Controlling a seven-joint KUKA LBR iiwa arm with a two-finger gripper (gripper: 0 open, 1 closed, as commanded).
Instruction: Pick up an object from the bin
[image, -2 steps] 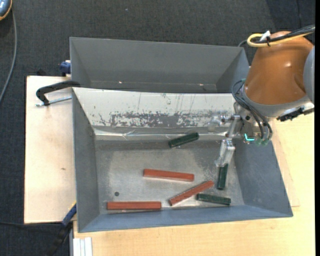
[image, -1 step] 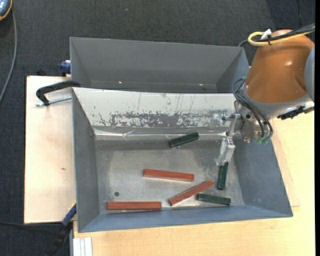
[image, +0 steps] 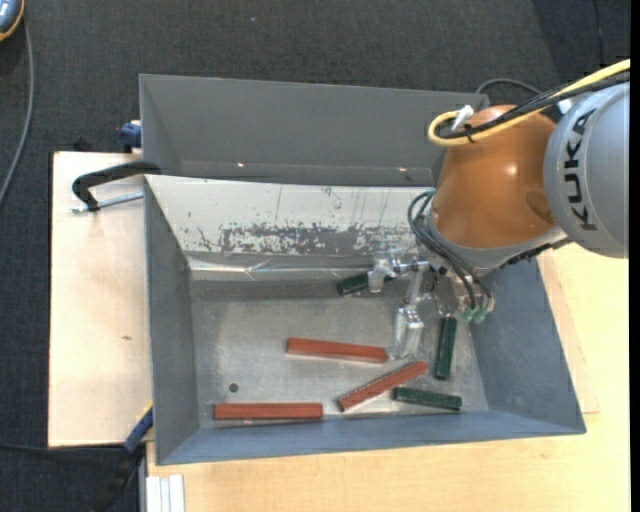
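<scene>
- Since the orange wrist cover (image: 495, 185) and its cables crowd over the tool, I cannot tell how far the gripper (image: 409, 325) is open, nor whether it has hold of anything. I treat the grasp as unconfirmed.
- It hangs low in the right half of the bin (image: 165, 330), between the right end of a red-brown bar (image: 337, 350) and a dark green bar (image: 444, 348) just beside it on the right.
- That dark green bar points almost straight toward the back wall. Whether it rests on the floor or is lifted at one end I cannot say. I judge it, or the red-brown bar's end, the likeliest pick, as both lie nearest the tool.
- Just in front, a slanted red-brown bar (image: 382, 385) lies with its upper end close under the gripper. A flat dark green bar (image: 427, 399) lies just to its right, near the front wall.
- A short dark green piece (image: 352, 285) sits at the foot of the back wall, left of the tool. A third red-brown bar (image: 268, 410) lies along the front wall, well apart.
- The floor's rear left part is bare, so there is room that way. The sloped right wall is near the wrist, and the bars in front leave little room for sideways travel. I judge a straight lift the safest way out.
</scene>
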